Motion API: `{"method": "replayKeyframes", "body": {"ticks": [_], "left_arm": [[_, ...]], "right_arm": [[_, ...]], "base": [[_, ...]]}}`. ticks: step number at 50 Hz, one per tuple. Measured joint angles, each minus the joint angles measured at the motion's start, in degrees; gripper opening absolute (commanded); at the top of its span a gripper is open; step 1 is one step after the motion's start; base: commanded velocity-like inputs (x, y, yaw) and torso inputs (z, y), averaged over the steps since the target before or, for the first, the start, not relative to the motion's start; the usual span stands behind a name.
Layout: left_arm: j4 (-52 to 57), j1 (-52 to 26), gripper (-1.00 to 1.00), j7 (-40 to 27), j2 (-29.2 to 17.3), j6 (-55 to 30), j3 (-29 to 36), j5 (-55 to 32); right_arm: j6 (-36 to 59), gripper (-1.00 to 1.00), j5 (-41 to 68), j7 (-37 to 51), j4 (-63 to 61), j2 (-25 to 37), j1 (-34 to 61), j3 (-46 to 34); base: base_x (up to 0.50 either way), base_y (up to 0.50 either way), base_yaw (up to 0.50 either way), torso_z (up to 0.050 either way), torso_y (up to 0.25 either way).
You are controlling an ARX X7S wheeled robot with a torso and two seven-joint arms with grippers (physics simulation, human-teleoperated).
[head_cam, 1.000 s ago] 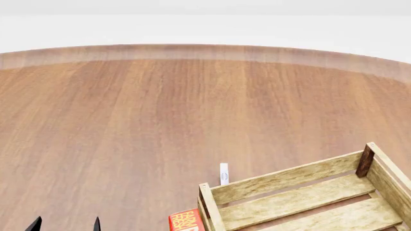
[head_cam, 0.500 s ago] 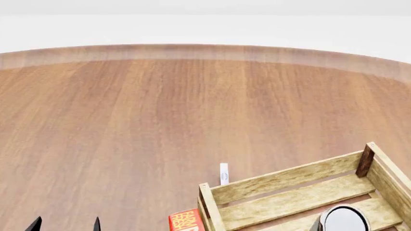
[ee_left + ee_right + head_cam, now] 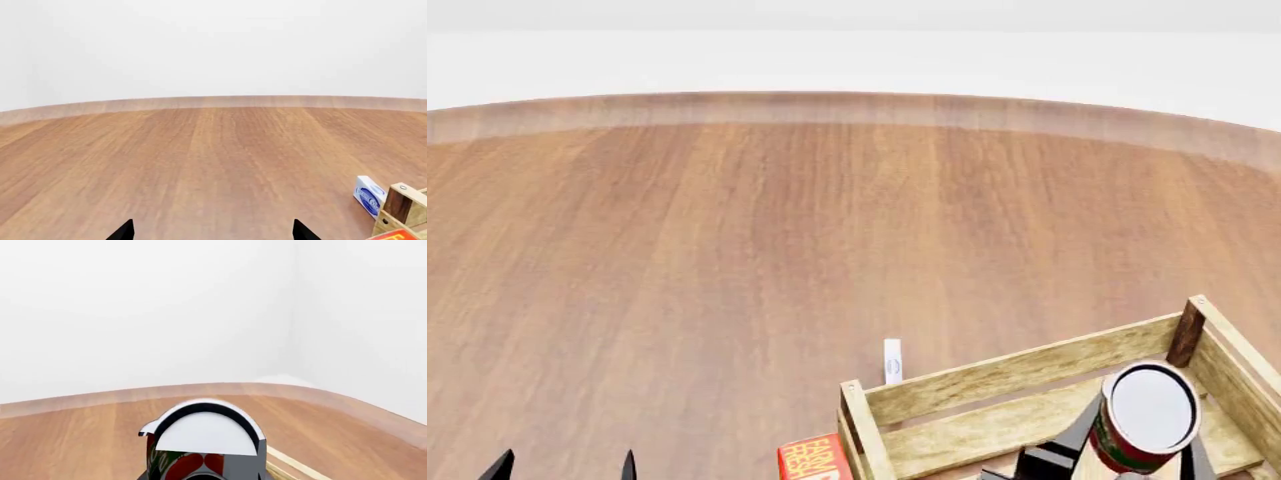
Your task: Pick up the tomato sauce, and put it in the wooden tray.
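My right pincer (image 3: 1134,465): clenched on the can (image 3: 1144,420), dark fingers flanking it at the lower edge of the head view. My left pincer (image 3: 565,466): only two black fingertips show, spread apart, nothing between them; idle over bare table (image 3: 734,260).

Can: small tin cylinder, flat silver top with a dark rim, red label with a green band and tomato pictures. Position: held upright above the tray's (image 3: 1014,375) interior, near its far right corner; I cannot tell whether it touches the floor slats.

Tray: large rectangular crate, pale rough slats, darker corner posts, gaps between floor boards.

Step in hand, by my judgement: transport still under way, placement pending. Next move calls for carrying the can farther up and away, toward the tray's far right corner, before a straight descent until the base sits flat on a slat, then letting go and lifting clear of the wall.

Also present: red box (image 3: 814,458) beside the tray's left wall, by its far-left corner; small blue-and-white packet (image 3: 892,361) just beyond the tray's far wall. Table: smooth brown wood grain, curved far edge.
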Motion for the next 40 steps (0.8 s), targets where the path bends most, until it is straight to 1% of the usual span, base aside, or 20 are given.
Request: {"method": "replayKeyframes", "body": {"ticks": [12, 22, 32, 40], "left_arm": [[0.01, -0.05, 1.00, -0.14, -0.11, 0.02, 0.16, -0.12], [0.01, -0.09, 1.00, -0.25, -0.19, 0.06, 0.29, -0.20], [-0.60, -0.28, 1.00, -0.18, -0.17, 0.46, 0.39, -0.28], [-0.57, -0.28, 1.00, -0.28, -0.25, 0.46, 0.48, -0.35]], "right_arm": [[3.25, -1.00, 1.04, -0.04, 2.00, -0.55, 4.52, 0.06], [4.80, -1.00, 1.46, -0.62, 6.02, -1.49, 8.48, -0.19], [5.30, -1.00, 1.39, -1.55, 11.52, -2.56, 12.70, -0.47], [3.96, -1.00, 1.14, -2.86, 18.31, -3.79, 15.93, -0.53]], "base": [[0.00, 0.00, 0.00, 0.000, 0.001], [0.00, 0.00, 0.00, 0.000, 0.000], [0.00, 0.00, 0.00, 0.000, 0.000], [0.00, 0.00, 0.00, 0.000, 0.000]]}}
